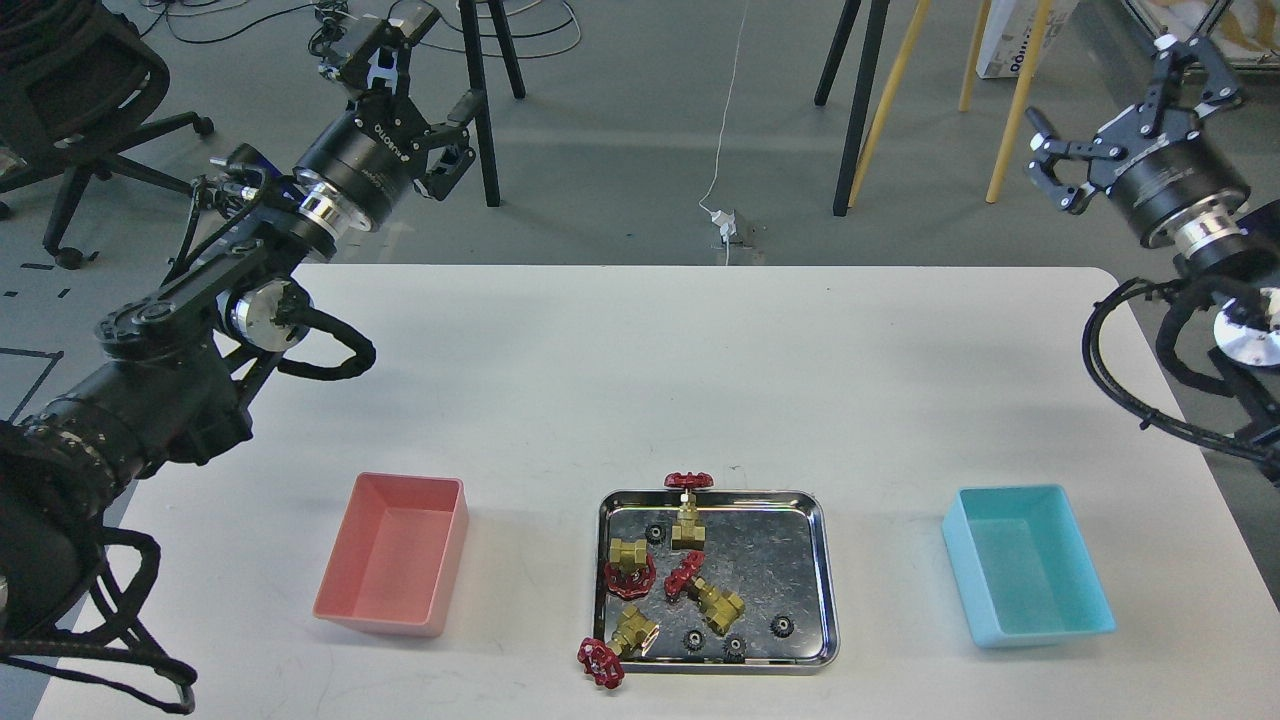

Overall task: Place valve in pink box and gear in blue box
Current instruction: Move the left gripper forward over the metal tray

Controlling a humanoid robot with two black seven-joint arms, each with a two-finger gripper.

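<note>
Valves (690, 520) and gears (782, 626) lie in tray (815, 560); left gripper (425, 95) and right gripper (1120, 115) raised, both spread wide, holding nothing

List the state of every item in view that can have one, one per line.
left gripper: open, raised, empty
right gripper: open, raised, empty
pink box: empty
blue box: empty
steel tray: holds four valves and four gears
valve: lying on its side, handwheel past tray's far rim
valve: tipped, handwheel over near rim
</note>
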